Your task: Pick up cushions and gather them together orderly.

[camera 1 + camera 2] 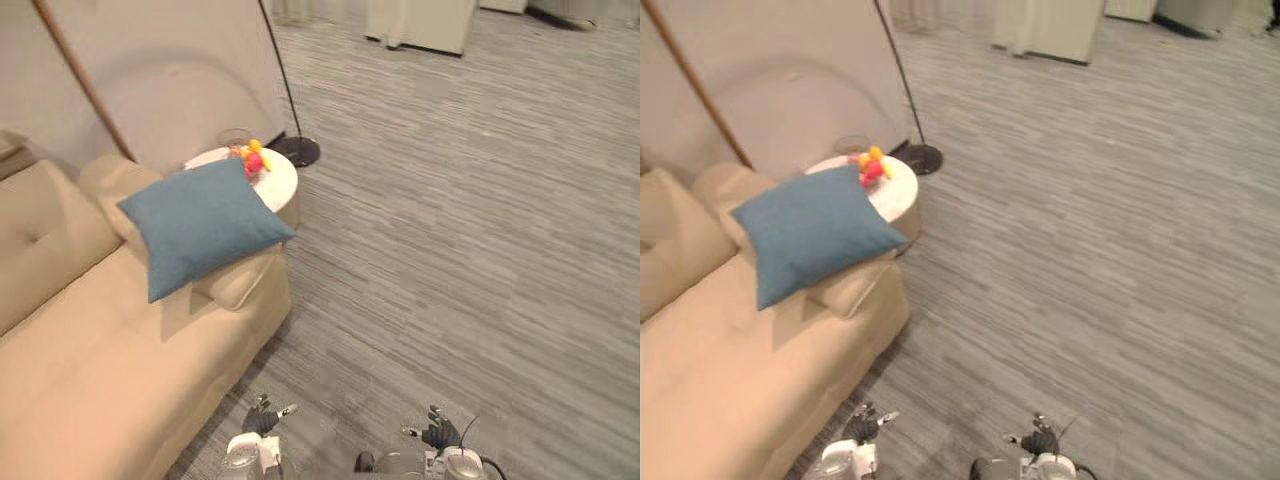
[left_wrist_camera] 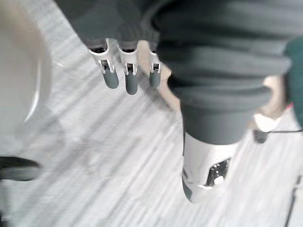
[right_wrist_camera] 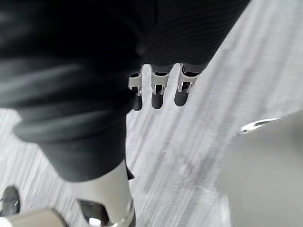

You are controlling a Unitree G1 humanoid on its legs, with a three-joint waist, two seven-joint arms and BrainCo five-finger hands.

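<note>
The left hand's fingers [image 2: 125, 78] hang straight and loose over the grey floor [image 1: 460, 230] with nothing between them. The right hand's fingers [image 3: 157, 94] hang the same way, relaxed and empty. From the head views, the left hand [image 1: 262, 418] sits low beside the near front corner of the sofa [image 1: 100, 370]. The right hand [image 1: 440, 432] is out over bare floor, well apart from any cushion. Both look parked at the robot's sides, probably because nothing is within reach to grasp yet.

The blue cushion [image 1: 200, 225] is at the sofa's far end. It is propped at a slant on the rolled armrest [image 1: 238, 285], with its lower corner down on the seat and its upper corner out past the armrest. There it overlaps the edge of the round white tabletop [image 1: 282, 188]. It leans as it does because the armrest holds it up, so it reads as dropped there, not arranged.

A beige tufted back cushion [image 1: 40, 235] stands against the sofa's rear edge. I cannot tell whether it is loose.

Small yellow and red things [image 1: 252, 157] stand on the tabletop just behind the cushion's upper corner, and a careless lift could brush them. A floor lamp's black base [image 1: 296, 151] rests on the floor beyond.

My judgement is that the gathering has not yet begun, and that an approach to the sofa's far end comes first.
</note>
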